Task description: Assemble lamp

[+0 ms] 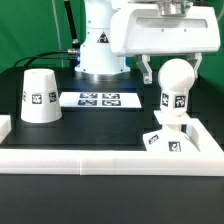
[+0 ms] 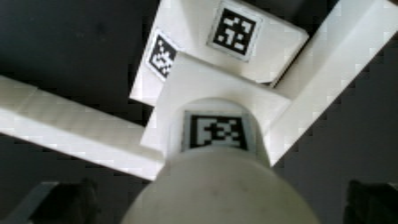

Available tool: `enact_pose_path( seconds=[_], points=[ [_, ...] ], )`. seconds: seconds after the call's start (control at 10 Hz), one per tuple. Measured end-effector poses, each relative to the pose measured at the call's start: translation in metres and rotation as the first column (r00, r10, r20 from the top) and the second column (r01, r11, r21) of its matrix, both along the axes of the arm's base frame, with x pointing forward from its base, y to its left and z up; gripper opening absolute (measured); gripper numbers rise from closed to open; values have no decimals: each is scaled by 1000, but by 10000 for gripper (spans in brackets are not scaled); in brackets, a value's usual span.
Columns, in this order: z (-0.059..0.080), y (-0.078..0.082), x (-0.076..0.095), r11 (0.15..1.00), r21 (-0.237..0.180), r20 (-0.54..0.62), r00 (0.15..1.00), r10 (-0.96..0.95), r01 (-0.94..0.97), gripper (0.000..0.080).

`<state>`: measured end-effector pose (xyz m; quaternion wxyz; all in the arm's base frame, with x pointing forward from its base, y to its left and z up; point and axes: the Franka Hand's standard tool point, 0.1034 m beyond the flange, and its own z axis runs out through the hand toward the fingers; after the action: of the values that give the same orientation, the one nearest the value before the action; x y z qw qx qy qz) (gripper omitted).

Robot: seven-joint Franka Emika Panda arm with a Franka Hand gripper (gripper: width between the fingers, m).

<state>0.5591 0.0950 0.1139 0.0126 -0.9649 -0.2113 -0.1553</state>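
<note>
Bulb [image 1: 175,90]: stands on base [image 1: 165,141], perhaps not seated.
Gripper [image 1: 172,76]: spread, straddling it.
Risk: if you nudge it, it topples.

So, the matte white truncated-cone plastic shade [image 1: 40,95] is found at the exterior view's left, with the thin flat white marker board [image 1: 98,99] just beside it, toward the right. Further right, the white ball-shaped plastic bulb [image 1: 177,90] is stood on the blocky square white base [image 1: 168,141], which is set just behind the long white border rail [image 1: 100,160]. The bulb is flanked by the two-finger gripper [image 1: 172,78], with a finger on either side and no contact made.
</note>
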Motion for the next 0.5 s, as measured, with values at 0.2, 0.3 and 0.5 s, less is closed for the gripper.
enact_pose_path(
  seconds=[0.2, 0.3, 0.5],
  points=[
    [-2, 4, -2, 1000, -2, -90, 996, -2, 1, 699],
    [0, 7, 0, 1000, -7, -164, 987, 2, -3, 699],
    [1, 9, 3, 999, -25, -275, 961, 21, -28, 699]
  ],
)
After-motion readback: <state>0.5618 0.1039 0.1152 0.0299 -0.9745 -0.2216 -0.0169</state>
